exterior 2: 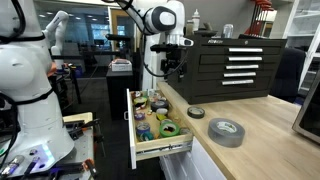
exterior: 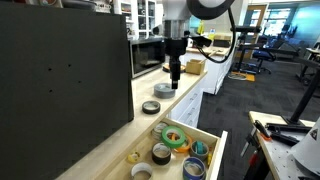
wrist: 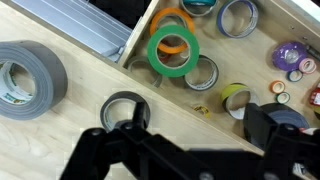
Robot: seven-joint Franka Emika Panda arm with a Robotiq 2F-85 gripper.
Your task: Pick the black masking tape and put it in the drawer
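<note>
- Gripper (wrist: 180,150) nearest lens, jaws apart, empty, poised above the tape.
- Grey tape roll (wrist: 25,80) flat on bench, farther from drawer.
- Black masking tape (wrist: 125,110) flat near bench's front edge, untouched.
- Drawer (wrist: 255,55) pulled out past that edge, ready to receive.

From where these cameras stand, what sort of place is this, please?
Most likely a robotics lab or workshop. A black tool chest stands on the wooden workbench, the open drawer is full of tape rolls, and a second white robot stands nearby.
</note>
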